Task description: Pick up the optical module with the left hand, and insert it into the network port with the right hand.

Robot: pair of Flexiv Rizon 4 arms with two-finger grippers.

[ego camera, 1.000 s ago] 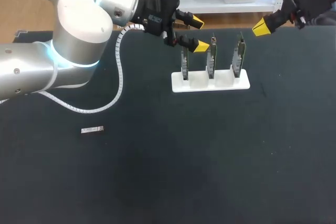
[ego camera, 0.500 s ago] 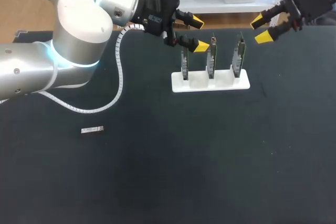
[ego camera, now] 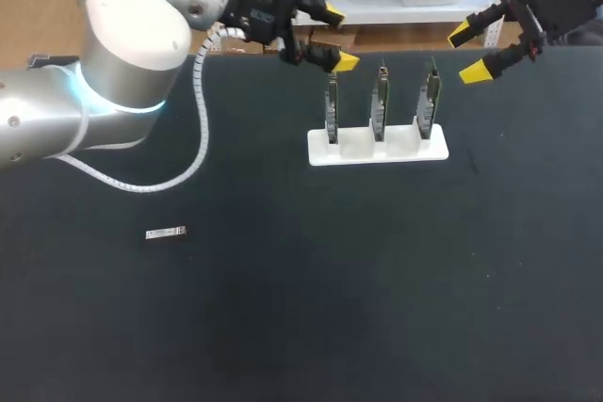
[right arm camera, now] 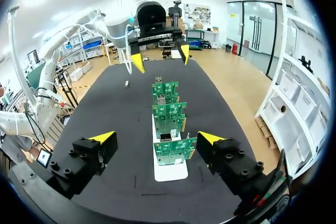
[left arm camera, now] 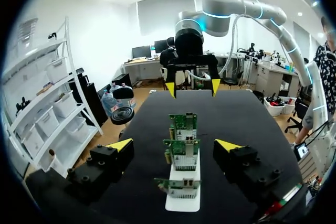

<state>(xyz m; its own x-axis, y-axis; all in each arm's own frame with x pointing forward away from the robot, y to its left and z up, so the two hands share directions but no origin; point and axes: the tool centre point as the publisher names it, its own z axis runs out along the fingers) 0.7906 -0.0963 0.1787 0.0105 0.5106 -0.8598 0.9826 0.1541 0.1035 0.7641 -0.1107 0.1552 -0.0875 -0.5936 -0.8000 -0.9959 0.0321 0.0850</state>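
Note:
The optical module [ego camera: 166, 233], a small silver bar, lies alone on the dark table at the left; in the right wrist view the module [right arm camera: 126, 83] is a speck far beyond the boards. Three green network cards [ego camera: 379, 101] stand upright in a white stand [ego camera: 377, 150]. My left gripper [ego camera: 336, 40] hangs open just above and left of the stand, far from the module. On the stand's other side my right gripper [ego camera: 467, 52] is open and holds nothing. Each wrist view looks along the card row [left arm camera: 185, 153] [right arm camera: 169, 114] between its own open fingers [left arm camera: 174, 145] [right arm camera: 157, 137] at the other gripper [left arm camera: 191, 85] [right arm camera: 160, 57].
A white spiral cable [ego camera: 203, 129] droops from my left arm over the table's back left. Black table surface [ego camera: 330, 308] spreads in front of the stand and around the module. The table's far edge runs just behind both grippers.
My right gripper has gone from shut to wide open while staying in place. My left arm has lifted and drawn back a little toward the far left, fingers still open.

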